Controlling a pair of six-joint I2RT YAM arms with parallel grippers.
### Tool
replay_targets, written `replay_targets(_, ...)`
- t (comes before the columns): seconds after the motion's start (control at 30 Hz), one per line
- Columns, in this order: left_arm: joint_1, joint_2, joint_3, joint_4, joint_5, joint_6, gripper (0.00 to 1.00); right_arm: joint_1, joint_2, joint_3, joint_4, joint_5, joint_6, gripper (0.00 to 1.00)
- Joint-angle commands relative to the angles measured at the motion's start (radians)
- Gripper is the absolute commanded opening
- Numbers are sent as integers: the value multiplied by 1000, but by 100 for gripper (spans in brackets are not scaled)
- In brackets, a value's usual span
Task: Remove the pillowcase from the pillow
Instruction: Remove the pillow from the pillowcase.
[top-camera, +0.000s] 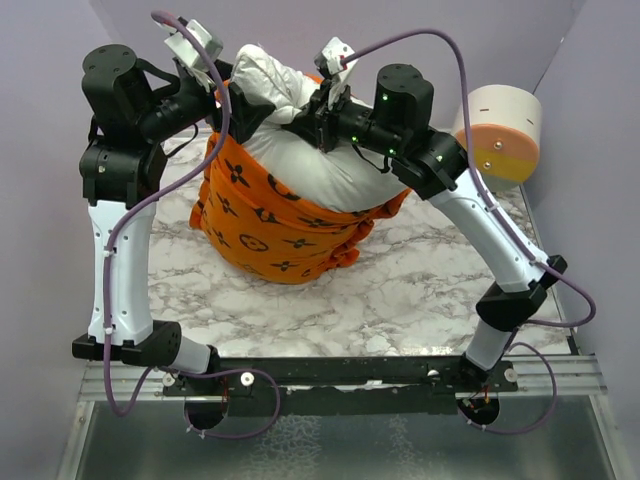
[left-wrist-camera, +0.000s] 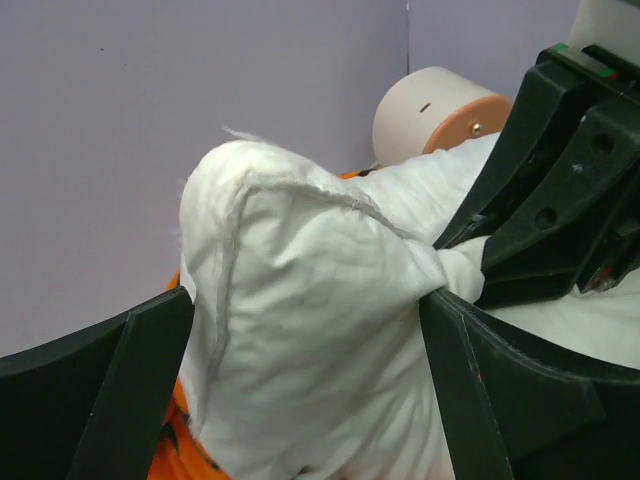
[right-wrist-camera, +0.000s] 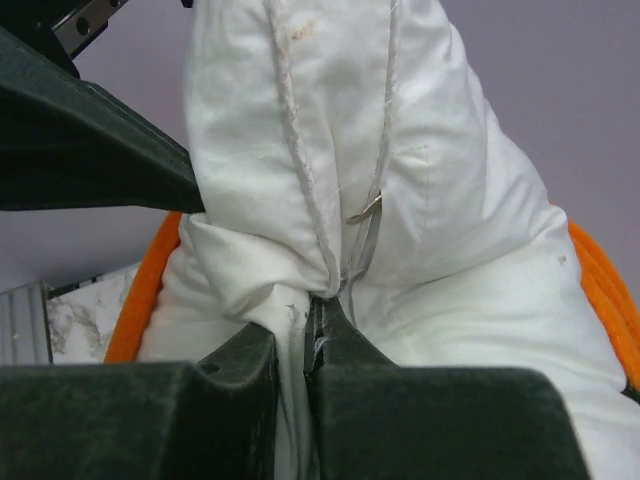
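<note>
1. We see the pillow (top-camera: 320, 165) in the middle of the marble table (top-camera: 400, 295). Its near part sits inside the orange pillowcase (top-camera: 265, 230), and its far end is bare and white.
2. The right gripper (right-wrist-camera: 310, 335) is closed on a fold of the pillow fabric, just under a raised corner.
3. The left gripper (left-wrist-camera: 310, 350) stands wide open, with one finger on each side of that corner. We cannot tell if they touch it.
4. A round cylinder (top-camera: 500, 130) stands at the far right.
</note>
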Motion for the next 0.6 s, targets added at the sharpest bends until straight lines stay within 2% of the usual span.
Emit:
replay_targets(0.0,105,-2,21,-87,-40,86,99,-19,-149,-200,162,-32,-52,1)
replay_targets(0.13,381,32,-49,-121,167,82,99,-73,-220,-248,160,-158,-75,1)
replay_targets(0.23,487,23,-152,-242,353,288,99,-91,-275,-327,197,-236,-83,1)
replay_targets(0.3,507,14,-209,-350,417,433,99,-95,-299,-372,217,-283,-79,1)
replay_targets(0.37,506,4,-254,-386,453,506,98,-97,-308,-390,222,-314,-78,1)
replay_targets(0.57,506,-32,-372,-206,493,463,96,-103,-322,-419,196,-421,-87,1)
